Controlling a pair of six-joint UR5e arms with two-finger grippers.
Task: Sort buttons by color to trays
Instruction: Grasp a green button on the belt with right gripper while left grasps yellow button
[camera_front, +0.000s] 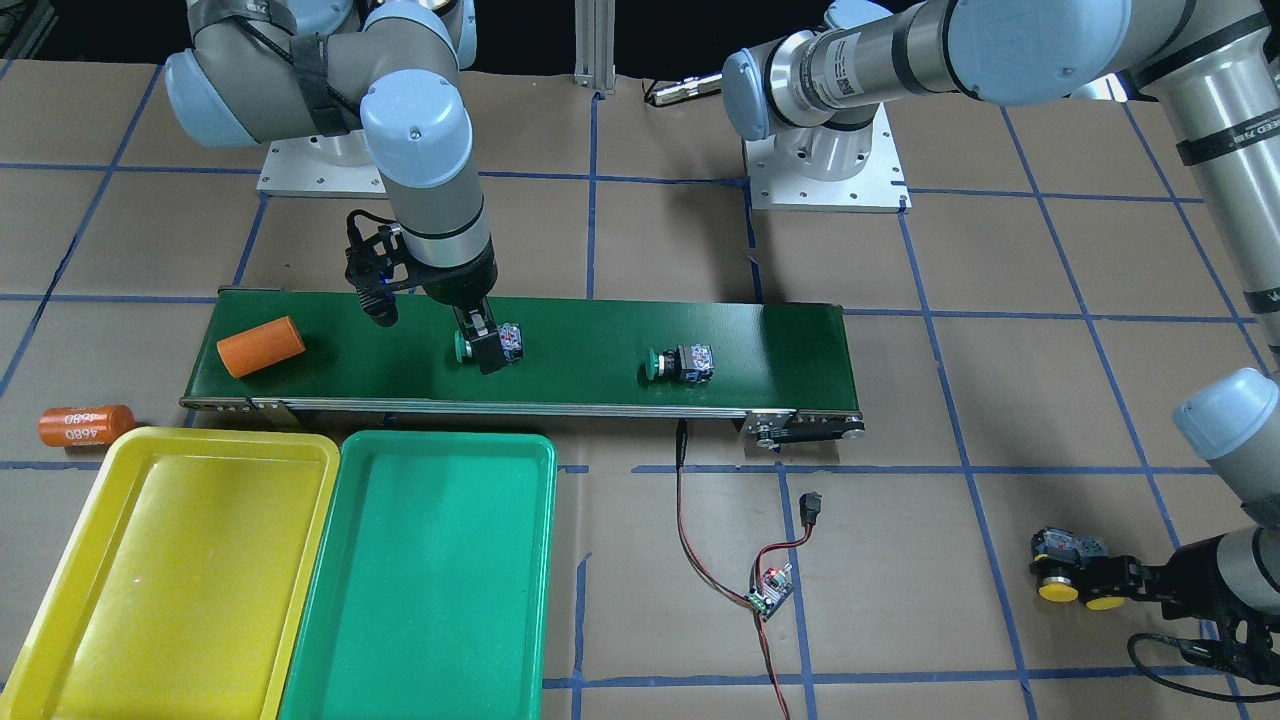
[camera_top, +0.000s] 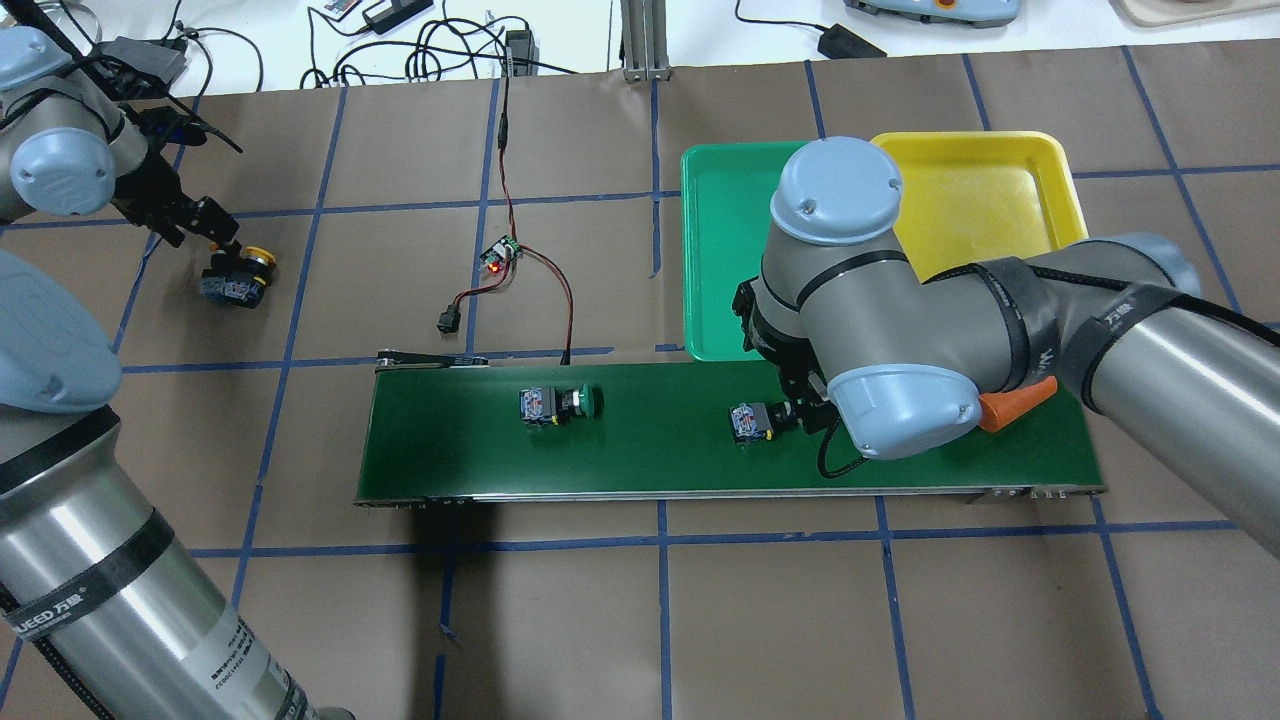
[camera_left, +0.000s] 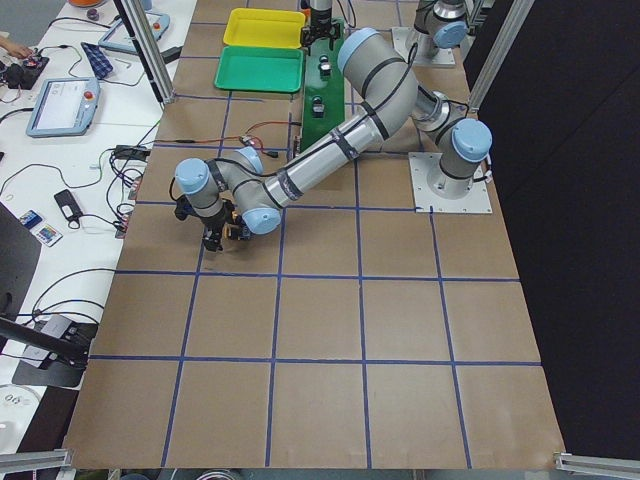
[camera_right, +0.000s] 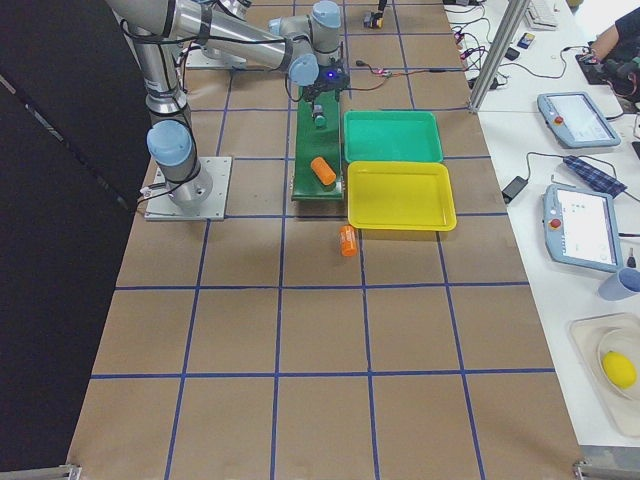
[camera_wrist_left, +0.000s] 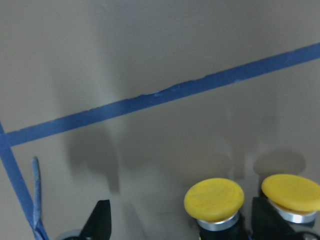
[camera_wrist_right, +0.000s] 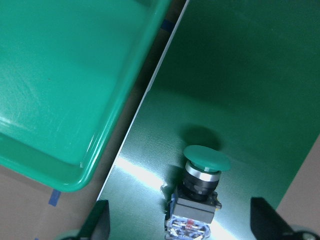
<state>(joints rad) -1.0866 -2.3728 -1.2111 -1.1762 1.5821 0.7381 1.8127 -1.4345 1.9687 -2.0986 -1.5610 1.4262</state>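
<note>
Two green-capped buttons lie on the belt. My right gripper (camera_front: 478, 345) is down over one green button (camera_wrist_right: 200, 187); in the right wrist view its open fingers (camera_wrist_right: 97, 222) stand wide on either side and do not grip it. The other green button (camera_front: 680, 363) lies alone further along the belt. Two yellow-capped buttons (camera_wrist_left: 214, 200) (camera_wrist_left: 292, 192) lie side by side on the paper. My left gripper (camera_wrist_left: 182, 222) is open, with one yellow button between its fingers. The yellow tray (camera_front: 110, 600) and the green tray (camera_front: 420, 600) are side by side and hold nothing.
The dark-green conveyor belt (camera_front: 600, 335) also carries an orange cylinder (camera_front: 260, 345). A second orange cylinder printed "4680" (camera_front: 85, 425) lies on the paper by the yellow tray. A small circuit board with red and black wires (camera_front: 770, 590) lies between belt and yellow buttons.
</note>
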